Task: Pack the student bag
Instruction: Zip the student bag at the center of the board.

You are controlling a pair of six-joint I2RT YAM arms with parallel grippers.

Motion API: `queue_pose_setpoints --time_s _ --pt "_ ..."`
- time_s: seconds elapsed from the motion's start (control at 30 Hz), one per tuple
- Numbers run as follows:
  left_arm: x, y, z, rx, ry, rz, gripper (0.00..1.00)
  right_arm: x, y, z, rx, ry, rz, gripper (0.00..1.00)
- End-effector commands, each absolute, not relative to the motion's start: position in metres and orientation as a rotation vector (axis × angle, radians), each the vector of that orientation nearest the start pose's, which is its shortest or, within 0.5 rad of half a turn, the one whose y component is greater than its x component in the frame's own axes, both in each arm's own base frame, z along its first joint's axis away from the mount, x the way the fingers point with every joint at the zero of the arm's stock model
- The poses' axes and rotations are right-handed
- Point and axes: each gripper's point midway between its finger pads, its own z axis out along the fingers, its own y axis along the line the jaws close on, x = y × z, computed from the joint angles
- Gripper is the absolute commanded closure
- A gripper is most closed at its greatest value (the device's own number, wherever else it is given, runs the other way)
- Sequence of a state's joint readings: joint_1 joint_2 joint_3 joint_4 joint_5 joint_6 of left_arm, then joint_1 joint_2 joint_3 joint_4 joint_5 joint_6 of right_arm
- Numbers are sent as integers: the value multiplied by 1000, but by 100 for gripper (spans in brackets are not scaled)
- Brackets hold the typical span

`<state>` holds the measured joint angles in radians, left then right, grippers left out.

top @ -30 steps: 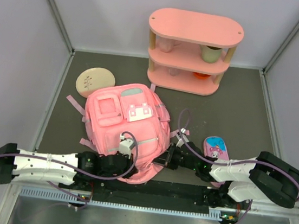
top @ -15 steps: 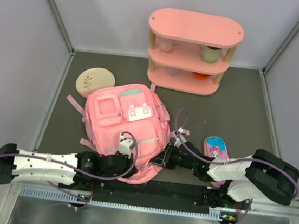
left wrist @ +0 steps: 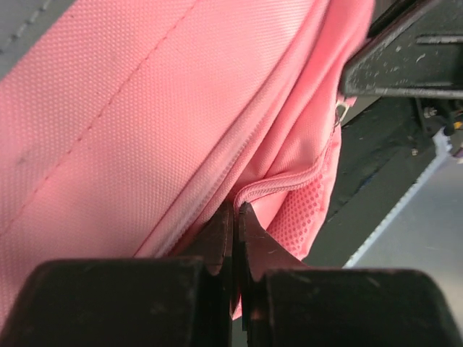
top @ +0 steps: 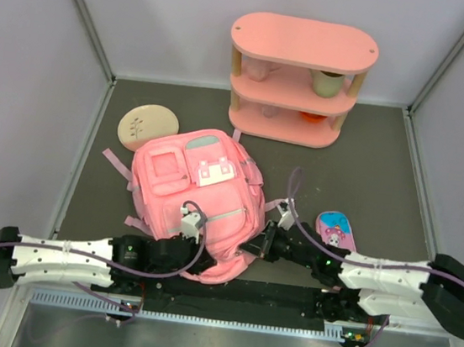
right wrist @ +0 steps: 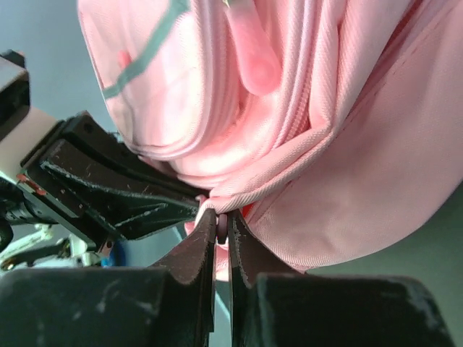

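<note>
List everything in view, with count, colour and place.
student bag: one, pink, middle of table
shelf: one, pink, three tiers, far side
cup: one, pale green, shelf's middle tier
small item: one, orange, shelf's bottom tier
pencil case: one, purple-pink, right of bag
round disc: one, beige, far left of bag
table: one, dark grey
left gripper: one, black, shut on bag's near edge
right gripper: one, black, shut on bag's near-right edge

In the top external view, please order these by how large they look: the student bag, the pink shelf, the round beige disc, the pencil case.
1-2. student bag and pink shelf: look alike; the shelf top is nearer the camera, so unranked.
3. round beige disc.
4. pencil case.
</note>
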<state>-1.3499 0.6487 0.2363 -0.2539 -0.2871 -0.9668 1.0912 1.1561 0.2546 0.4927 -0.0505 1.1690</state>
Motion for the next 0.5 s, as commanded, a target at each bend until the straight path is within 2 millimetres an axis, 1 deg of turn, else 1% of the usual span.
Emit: queue_pose_setpoints --time_s 0.0,0.07,0.13,0.2,0.4,0.47 --pt "63 -223 48 320 2370 -928 100 150 295 123 115 2095 1250 100" --pt "62 -225 57 345 2329 -978 100 158 285 129 126 2058 1216 100" --pt "59 -227 64 360 2304 -1029 100 169 274 130 165 2027 1177 100" --pt "58 -225 66 359 2296 -1041 100 179 264 134 205 1991 1160 100" --pt "48 -228 77 392 2262 -1148 100 200 253 142 225 1945 1106 100" --pt "47 -228 81 385 2246 -1176 100 202 252 143 220 1941 1105 100"
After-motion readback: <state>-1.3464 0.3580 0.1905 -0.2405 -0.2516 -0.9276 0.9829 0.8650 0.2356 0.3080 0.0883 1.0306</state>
